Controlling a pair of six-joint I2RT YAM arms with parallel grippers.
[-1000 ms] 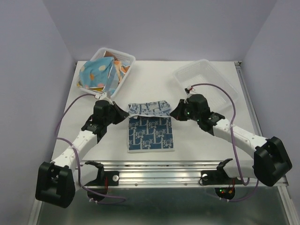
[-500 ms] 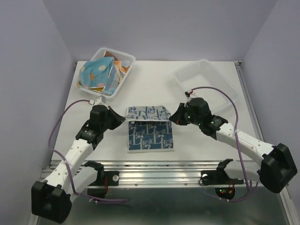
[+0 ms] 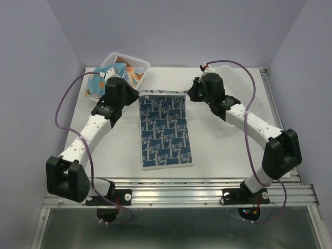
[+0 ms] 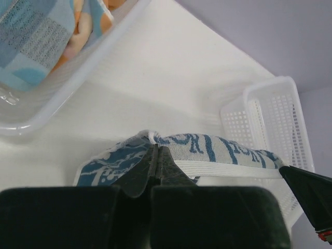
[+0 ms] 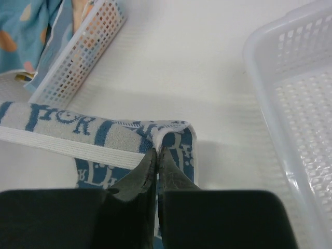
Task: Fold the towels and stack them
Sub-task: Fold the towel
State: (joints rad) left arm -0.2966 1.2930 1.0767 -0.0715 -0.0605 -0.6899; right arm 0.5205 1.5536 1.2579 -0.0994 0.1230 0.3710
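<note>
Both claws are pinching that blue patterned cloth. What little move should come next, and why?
Probably carry both far corners together away from the near edge. The left gripper and right gripper each pinch a far corner of the blue-print towel, which hangs from them with only its near part on the table.

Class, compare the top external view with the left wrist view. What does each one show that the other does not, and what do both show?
Only the top view shows the blue-print towel along its whole length, stretched toward the near edge, and the left arm and right arm at full length. Only the left wrist view shows, close up, the left fingers shut on the towel's corner. Both show the towel's far hem, the basket of towels and the empty basket.
</note>
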